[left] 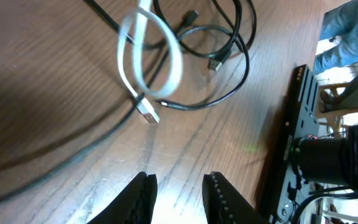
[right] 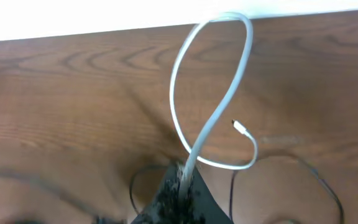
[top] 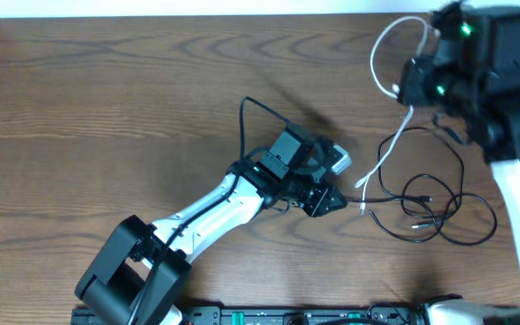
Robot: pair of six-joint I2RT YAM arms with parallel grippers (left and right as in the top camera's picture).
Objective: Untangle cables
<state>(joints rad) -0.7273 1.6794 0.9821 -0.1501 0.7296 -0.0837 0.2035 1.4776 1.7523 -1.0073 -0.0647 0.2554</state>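
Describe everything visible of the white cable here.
Thin, smooth white cable, plastic-looking. The right gripper is shut on it partway along; beyond the grip it curls into a loop ending in a small plug. Its other stretch runs down across the wooden table, overlapping the black cable, and ends in a wider USB plug lying just ahead of the open left gripper, untouched by it.

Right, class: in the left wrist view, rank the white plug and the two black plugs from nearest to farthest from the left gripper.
1. White plug, just ahead of the left gripper, slightly left.
2. Lower black plug, further up, right of centre.
3. Upper black plug, by the top edge.
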